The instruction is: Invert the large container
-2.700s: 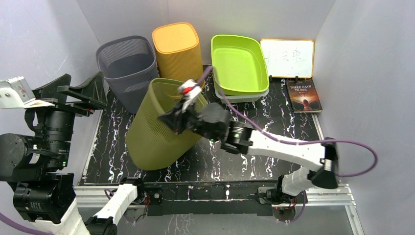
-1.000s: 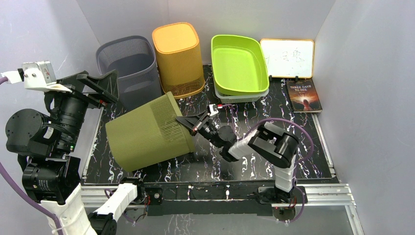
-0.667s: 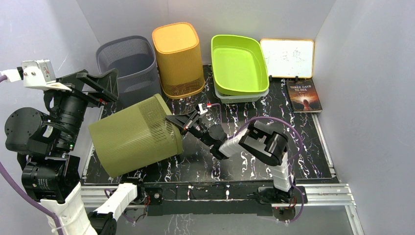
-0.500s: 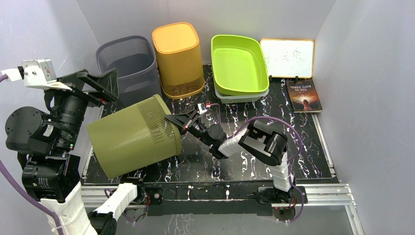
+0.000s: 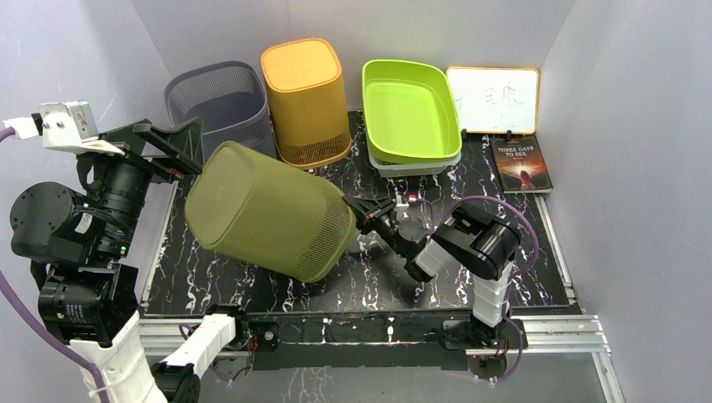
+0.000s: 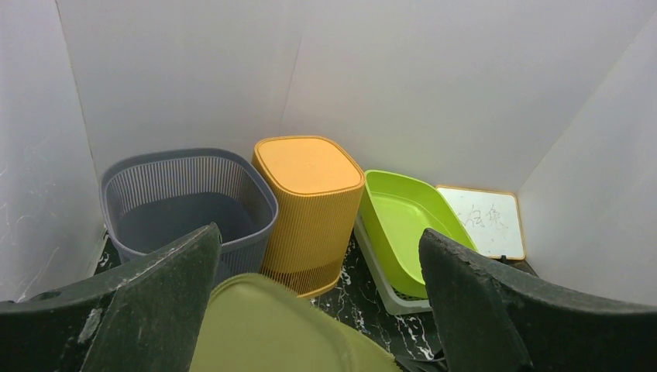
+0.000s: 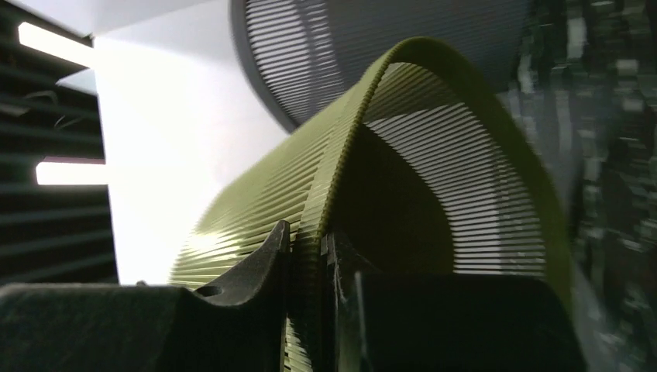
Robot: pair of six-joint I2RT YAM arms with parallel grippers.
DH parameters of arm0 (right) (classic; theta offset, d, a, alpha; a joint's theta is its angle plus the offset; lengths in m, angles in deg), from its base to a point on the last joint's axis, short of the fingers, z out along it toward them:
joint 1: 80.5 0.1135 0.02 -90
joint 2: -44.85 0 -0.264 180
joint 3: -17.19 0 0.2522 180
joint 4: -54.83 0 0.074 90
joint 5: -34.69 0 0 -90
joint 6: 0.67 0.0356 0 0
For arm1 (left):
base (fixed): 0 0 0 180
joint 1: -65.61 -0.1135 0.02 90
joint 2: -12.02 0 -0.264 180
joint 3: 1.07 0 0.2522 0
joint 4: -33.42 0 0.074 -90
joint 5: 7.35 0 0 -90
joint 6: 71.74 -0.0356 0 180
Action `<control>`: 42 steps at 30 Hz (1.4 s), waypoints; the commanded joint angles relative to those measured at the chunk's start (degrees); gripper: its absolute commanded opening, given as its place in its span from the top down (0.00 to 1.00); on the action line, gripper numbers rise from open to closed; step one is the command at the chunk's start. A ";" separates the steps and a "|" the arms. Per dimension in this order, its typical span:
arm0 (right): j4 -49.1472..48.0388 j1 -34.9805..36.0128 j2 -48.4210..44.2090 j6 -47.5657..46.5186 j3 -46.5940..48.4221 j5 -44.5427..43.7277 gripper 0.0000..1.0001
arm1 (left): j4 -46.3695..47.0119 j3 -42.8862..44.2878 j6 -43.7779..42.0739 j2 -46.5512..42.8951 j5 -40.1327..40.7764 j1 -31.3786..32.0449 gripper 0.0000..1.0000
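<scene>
White walls (image 5: 437,25) 3 sides; blk marbled tabletop (image 5: 363,290) w/ white veins.

The olive bin (image 5: 269,220) was held tilted over the table (image 5: 378,279), its rim clamped by the right gripper (image 5: 353,209).

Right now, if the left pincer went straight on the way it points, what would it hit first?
Probably the back wall, above the orange bin, which sits centred between the fingers of the open left pincer in its wrist view. The olive container lies just under that line and could be clipped first; depth is unclear.
</scene>
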 commanded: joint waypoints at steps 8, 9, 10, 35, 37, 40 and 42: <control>-18.65 -4.50 -0.44 -6.57 -13.56 3.89 1.00 | 0.12 -1.96 -0.49 -0.63 -0.02 -0.21 0.01; -18.63 -5.00 -0.36 -7.12 -13.99 4.40 1.00 | 0.09 -2.13 -0.51 -0.77 -0.01 -0.17 0.02; -18.67 -5.58 -0.21 -7.60 -14.26 4.99 1.00 | 0.08 -2.32 -0.51 -0.82 0.00 -0.21 0.02; -11.66 -21.11 2.37 -17.45 -17.98 16.38 0.49 | -0.76 -6.69 -1.47 -0.37 -1.60 -0.21 0.02; -7.33 -22.84 0.50 -19.86 -17.80 17.14 0.49 | -0.52 -7.62 -1.48 -0.63 -1.77 -0.21 0.02; -0.29 -24.72 -2.82 -23.03 -16.61 18.54 0.49 | -0.40 -8.35 -1.68 -0.79 -1.68 -0.19 0.02; 7.57 -25.27 -6.31 -25.94 -15.43 18.53 0.49 | -0.84 -8.27 -2.03 -0.36 -1.92 -0.21 0.02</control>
